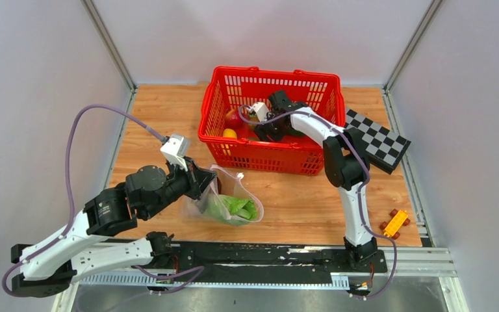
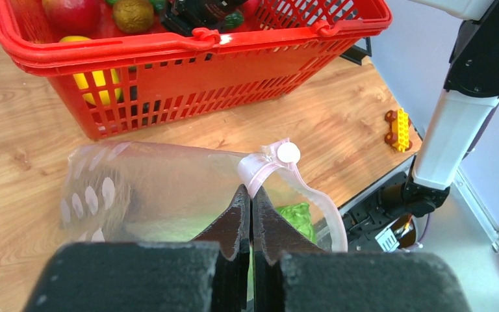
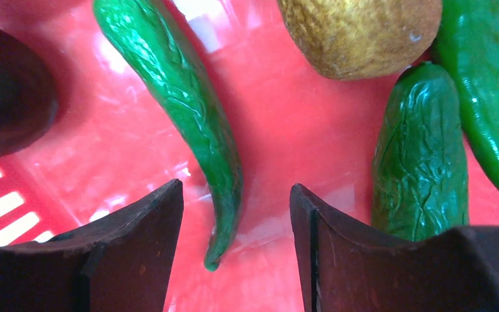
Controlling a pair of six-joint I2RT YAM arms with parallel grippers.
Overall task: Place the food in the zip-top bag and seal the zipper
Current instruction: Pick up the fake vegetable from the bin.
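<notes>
no readable text, labels or numbers

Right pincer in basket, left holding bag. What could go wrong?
The right pincer is open around only the thin tip of the green chili; it may slip out when lifted.
The cucumber lies beside one finger and could get nudged.
The left pincer pinches the zip-top bag at one rim spot, so the mouth may sag shut.

A red plastic mesh basket (image 1: 269, 156) stands toward the back of the wooden tabletop (image 1: 312, 201). A black-and-white checkered board (image 1: 377, 140) lies just beside its right end. A small orange-and-yellow toy car (image 1: 395, 223) sits near the table's right edge, well apart from the basket.
</notes>
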